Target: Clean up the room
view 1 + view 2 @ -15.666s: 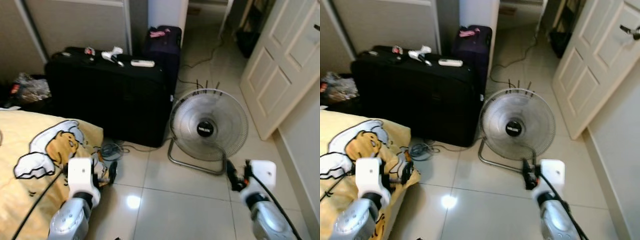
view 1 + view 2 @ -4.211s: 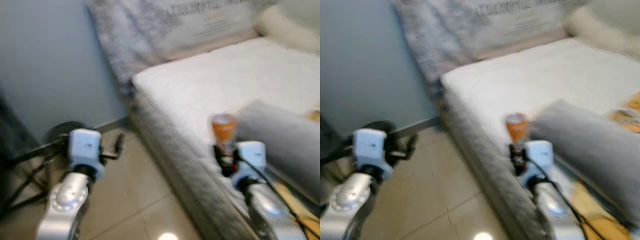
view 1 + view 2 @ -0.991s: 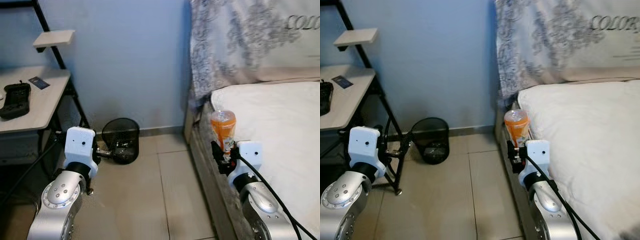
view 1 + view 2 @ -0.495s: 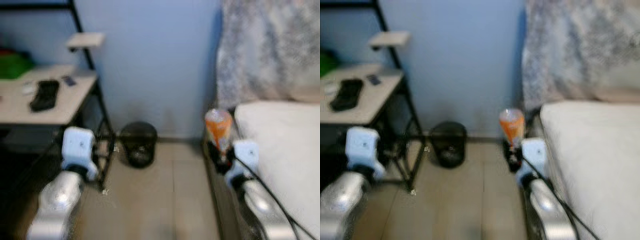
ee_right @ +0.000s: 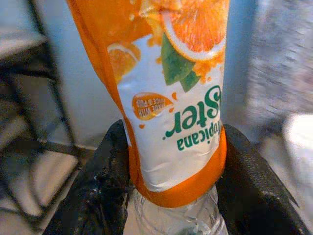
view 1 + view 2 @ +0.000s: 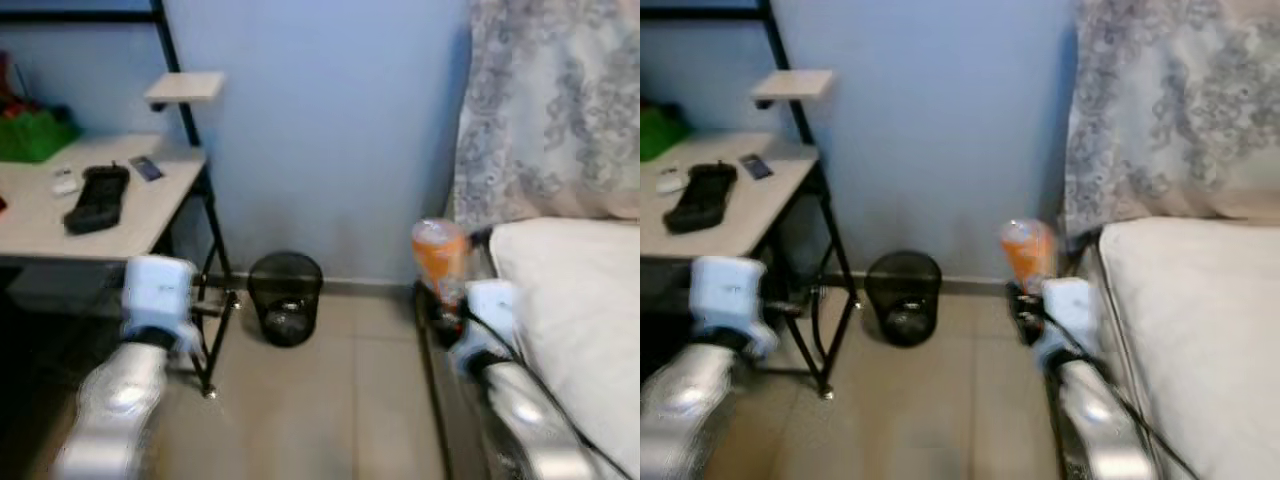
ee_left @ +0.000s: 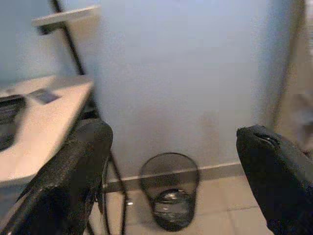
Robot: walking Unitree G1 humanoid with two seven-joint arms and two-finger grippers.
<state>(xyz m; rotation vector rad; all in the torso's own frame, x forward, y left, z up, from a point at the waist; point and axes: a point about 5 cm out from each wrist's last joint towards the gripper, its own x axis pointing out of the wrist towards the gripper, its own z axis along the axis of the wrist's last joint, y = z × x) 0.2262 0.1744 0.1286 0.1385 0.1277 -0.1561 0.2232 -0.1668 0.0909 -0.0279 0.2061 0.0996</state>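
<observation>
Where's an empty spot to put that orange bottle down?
The right gripper holds the orange bottle. Bare floor lies between the desk leg and the bed. The desk top has a free strip near its edge; farther in sit a black device and small items.

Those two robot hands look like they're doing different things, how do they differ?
The right hand is shut on an orange bottle, held upside down; the left hand is open and holds nothing. The right hand hangs beside the bed; the left hand is by the desk, pointing toward the bin. Both have two black fingers.
</observation>
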